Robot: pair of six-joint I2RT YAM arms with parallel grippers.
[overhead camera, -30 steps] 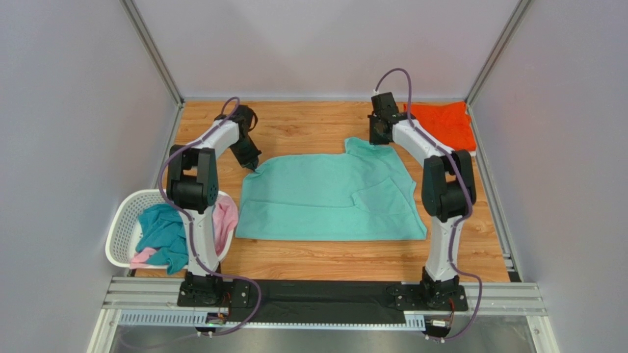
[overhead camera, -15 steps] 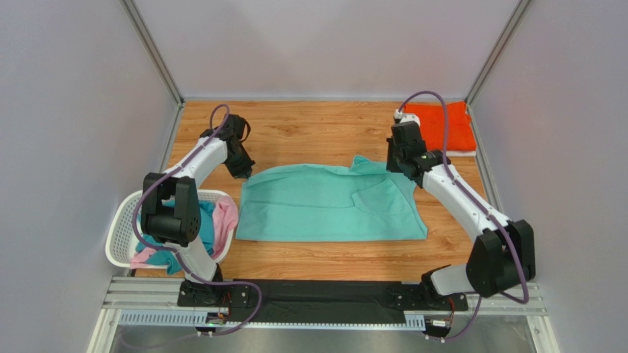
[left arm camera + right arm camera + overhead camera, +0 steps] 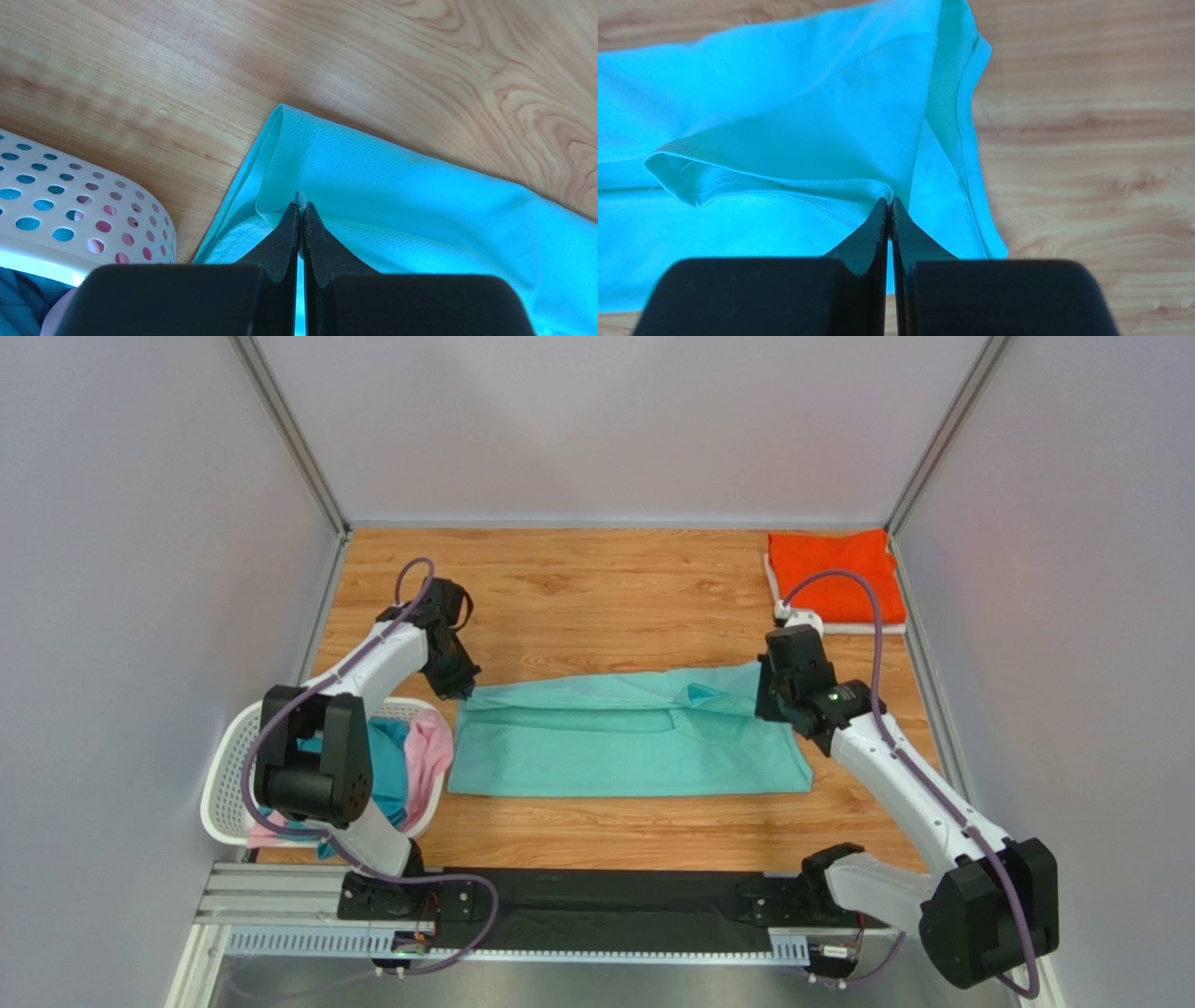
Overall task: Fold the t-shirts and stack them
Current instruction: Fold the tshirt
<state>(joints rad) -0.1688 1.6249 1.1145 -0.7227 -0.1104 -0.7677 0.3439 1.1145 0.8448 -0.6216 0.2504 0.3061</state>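
Left gripper [image 3: 460, 686] and right gripper [image 3: 769, 703], seen from above, each pinch a far corner of the mint shirt [image 3: 617, 749], which lies mid-table with its far edge folded over toward the near hem: a fold judged half done. Left wrist view shows jaws clenched on the hem near the basket [image 3: 70, 203]; right wrist view shows them clamped on a lifted layer, so next both should lay that edge down evenly, then let go.

matt knit cloth mint-teal t-shirt [image 3: 631, 735], smooth wood-grain table [image 3: 603, 588], perforated glossy plastic basket [image 3: 77, 210]
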